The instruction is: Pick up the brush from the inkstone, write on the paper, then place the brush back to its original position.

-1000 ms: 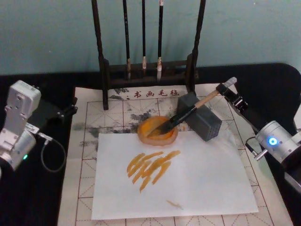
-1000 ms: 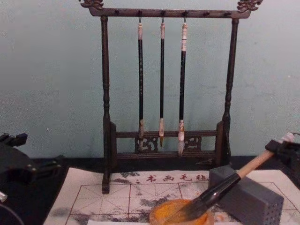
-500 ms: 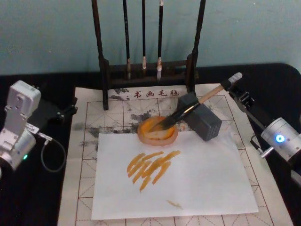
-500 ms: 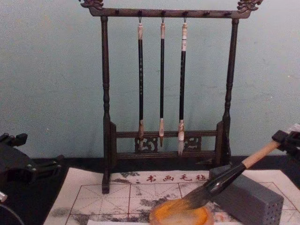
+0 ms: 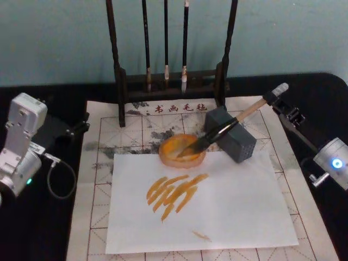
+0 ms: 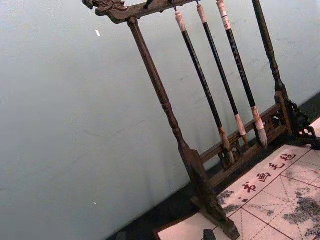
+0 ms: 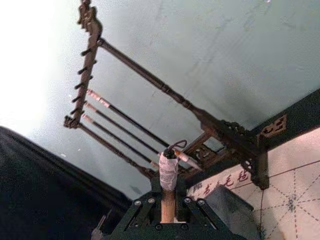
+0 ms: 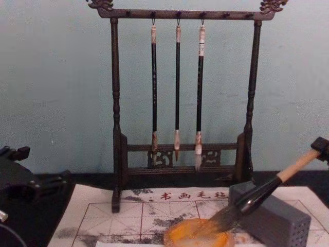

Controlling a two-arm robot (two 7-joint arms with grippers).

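Head view, right gripper (image 5: 271, 99) grips brush (image 5: 228, 126) @ top, bristles in inkstone (image 5: 166, 155).

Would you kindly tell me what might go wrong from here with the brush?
1. The right gripper holds the brush by its handle end, with its black collar held over the grey block; once released, it might roll or slide off.
2. The wet bristles lie in the orange dish; a tug could drag them out and smear the white sheet.
The left gripper sits parked at the left.
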